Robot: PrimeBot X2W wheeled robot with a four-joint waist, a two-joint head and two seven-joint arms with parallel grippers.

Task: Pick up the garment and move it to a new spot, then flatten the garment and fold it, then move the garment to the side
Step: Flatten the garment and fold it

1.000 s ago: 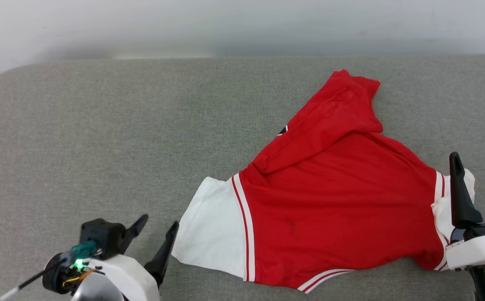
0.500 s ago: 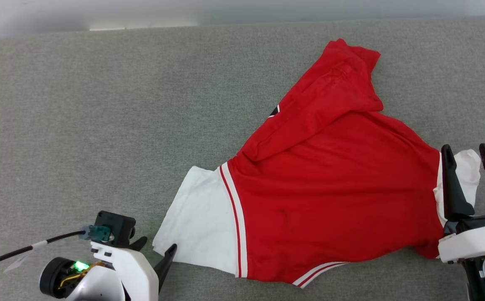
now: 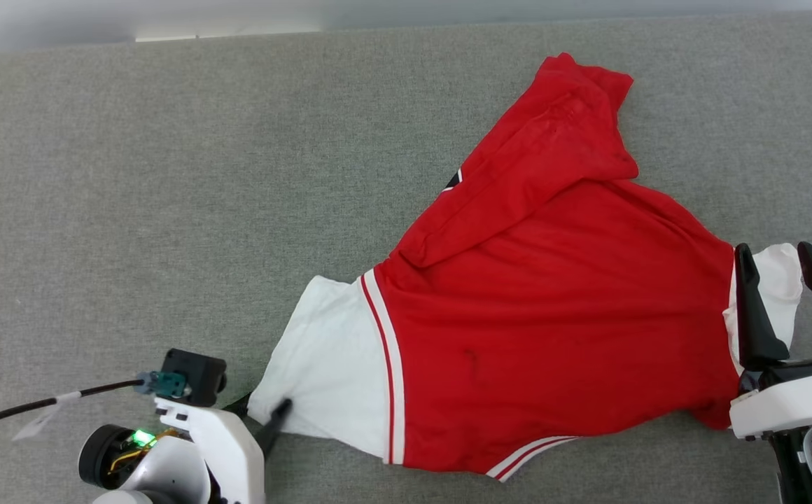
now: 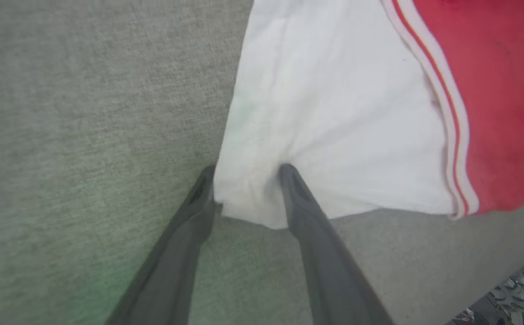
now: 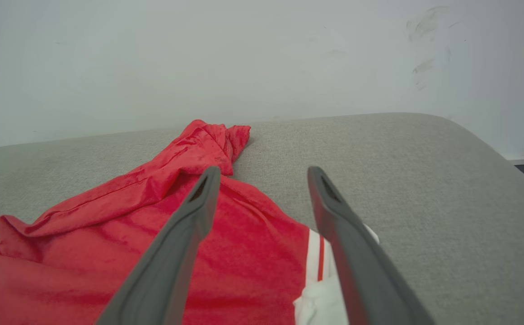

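Left gripper (image 4: 247, 169) low, astride garment (image 4: 334, 113) sleeve corner

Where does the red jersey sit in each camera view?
Head view: jersey right of centre on the grey cushion.
Left wrist view: upper right, white sleeve corner straddled by the left gripper.
Right wrist view: lower left to centre, beyond the right gripper.
Shared landmark: red-and-white striped trim.

garment (image 3: 560, 336) print (image 3: 454, 180) mostly out of sight

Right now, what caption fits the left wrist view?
Left gripper straddles a white sleeve corner of the garment on a grey cushion, jaws apart.
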